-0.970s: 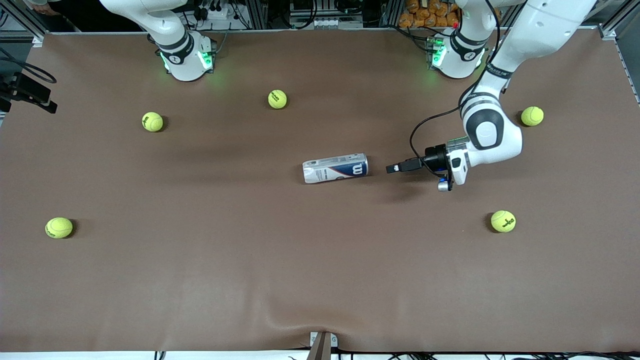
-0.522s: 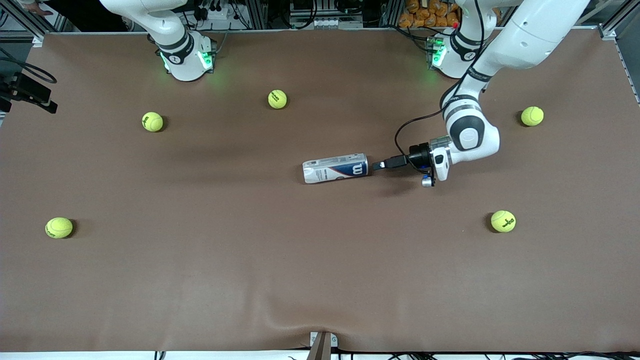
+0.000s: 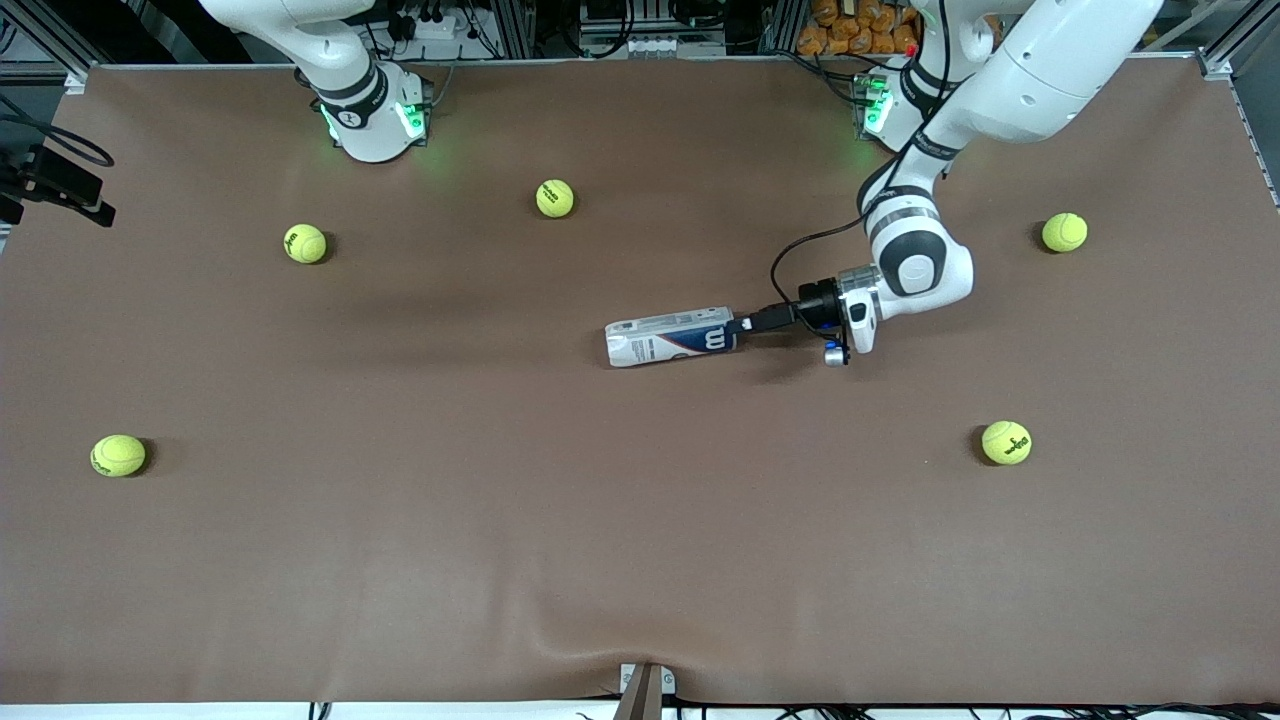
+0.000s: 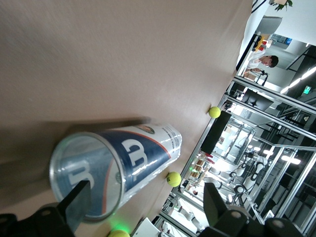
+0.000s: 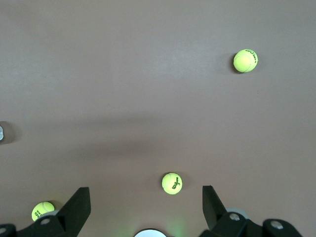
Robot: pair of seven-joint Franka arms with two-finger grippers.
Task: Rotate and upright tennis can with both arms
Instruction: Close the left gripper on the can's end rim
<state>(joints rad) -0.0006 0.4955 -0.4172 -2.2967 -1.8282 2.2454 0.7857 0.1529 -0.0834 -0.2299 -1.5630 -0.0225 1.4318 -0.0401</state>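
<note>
Left gripper point(image 3: 742, 324), fingers spread, reaches the clear end of the slim clear plastic tennis can point(image 3: 670, 337) with its navy-and-white label, lying on its side mid-table. Right gripper point(image 5: 145, 210), fingers spread, waits above the brown table point(image 3: 500, 520).

The tennis can point(image 3: 670, 338), lying on its side mid-table, bears a large white "W" logo on its navy label band; its finer print is unreadable. The tennis balls point(image 5: 172, 183) carry dark brand lettering, too small to read.
</note>
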